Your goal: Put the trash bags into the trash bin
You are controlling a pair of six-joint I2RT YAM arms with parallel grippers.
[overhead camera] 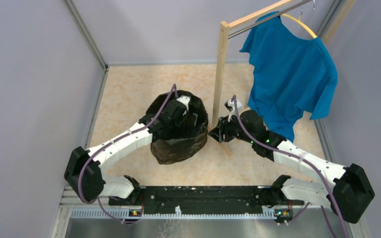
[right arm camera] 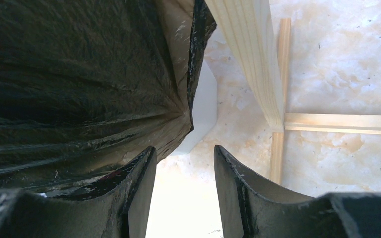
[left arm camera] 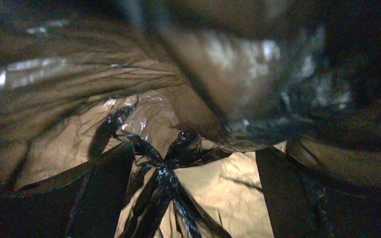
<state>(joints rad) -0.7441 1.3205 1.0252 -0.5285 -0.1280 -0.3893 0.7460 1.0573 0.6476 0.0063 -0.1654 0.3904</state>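
The black trash bag (overhead camera: 176, 134) is draped over the trash bin in the middle of the floor, brownish where light shows through, and hides the bin in the top view. My left gripper (overhead camera: 184, 118) reaches down into the bag's mouth. In the left wrist view it (left arm camera: 194, 148) is open, with the bag's gathered bottom seam (left arm camera: 163, 173) beyond the fingers. My right gripper (overhead camera: 212, 133) is open and empty at the bag's right side (right arm camera: 184, 148). The bag (right arm camera: 79, 84) lies against its left finger. A piece of the white bin (right arm camera: 203, 109) shows beneath the bag.
A wooden rack's post (overhead camera: 220, 74) stands just right of the bag, close to my right gripper, and its base bars (right arm camera: 337, 123) lie on the floor. A blue shirt (overhead camera: 292, 69) hangs on a hanger from the rack. Grey walls enclose the beige floor (overhead camera: 124, 99).
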